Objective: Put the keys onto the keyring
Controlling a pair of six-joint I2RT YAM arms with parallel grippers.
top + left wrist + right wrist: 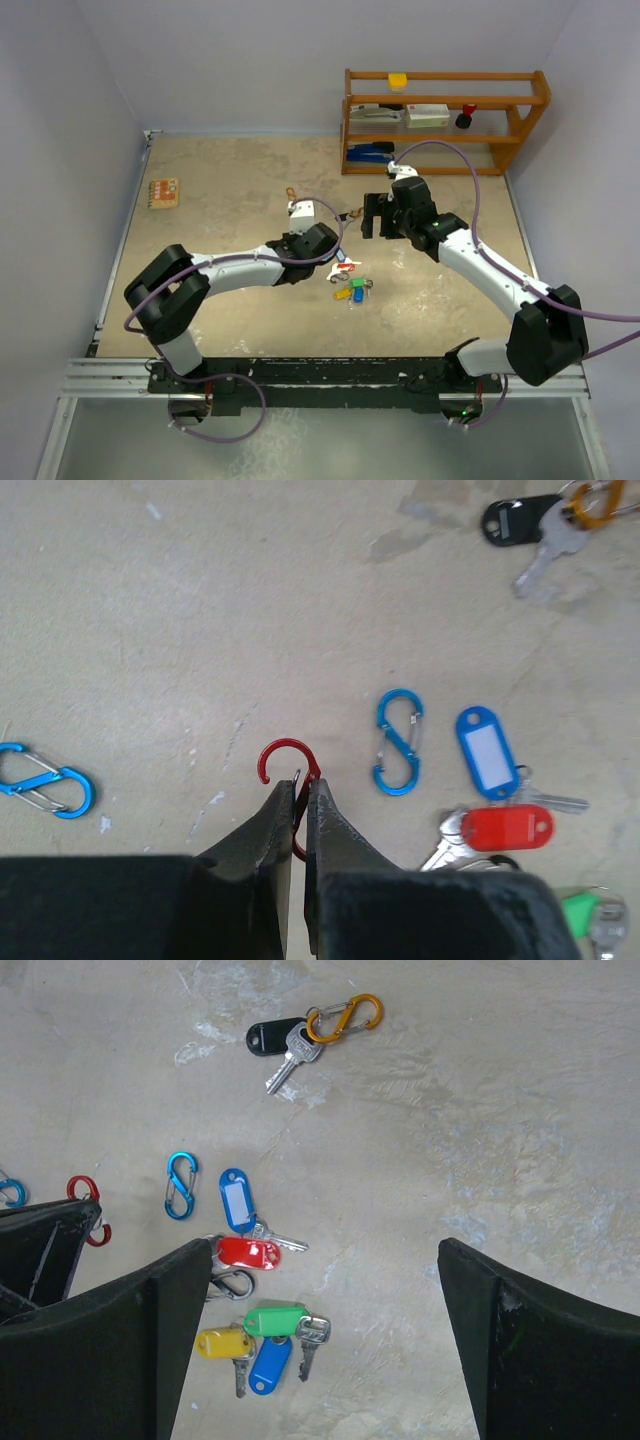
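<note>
1. Nearest the arm bases, on the mottled beige tabletop [230, 190], the keys [255, 1300] lie in a loose cluster. They have flat silver blades and glossy oblong plastic heads in blue, red, green and yellow.
2. Just beside them, the left gripper [303, 785] pinches its dark fingers together on a red clip [283, 755] of thin curved metal.
3. A blue S-shaped clip [400, 742] lies flat nearby.
4. Farther out, the right gripper [322, 1250] hangs with jaws spread wide, holding nothing.
5. Beyond it, a black-headed key [270, 1037] touches an orange oval clip [345, 1017].
6. At the back stands a slatted wooden shelf [445, 100].

Left arm [240, 268] and right arm [490, 268] are wearing white shells, black joints; purple cables [445, 144] are looping along both.
</note>
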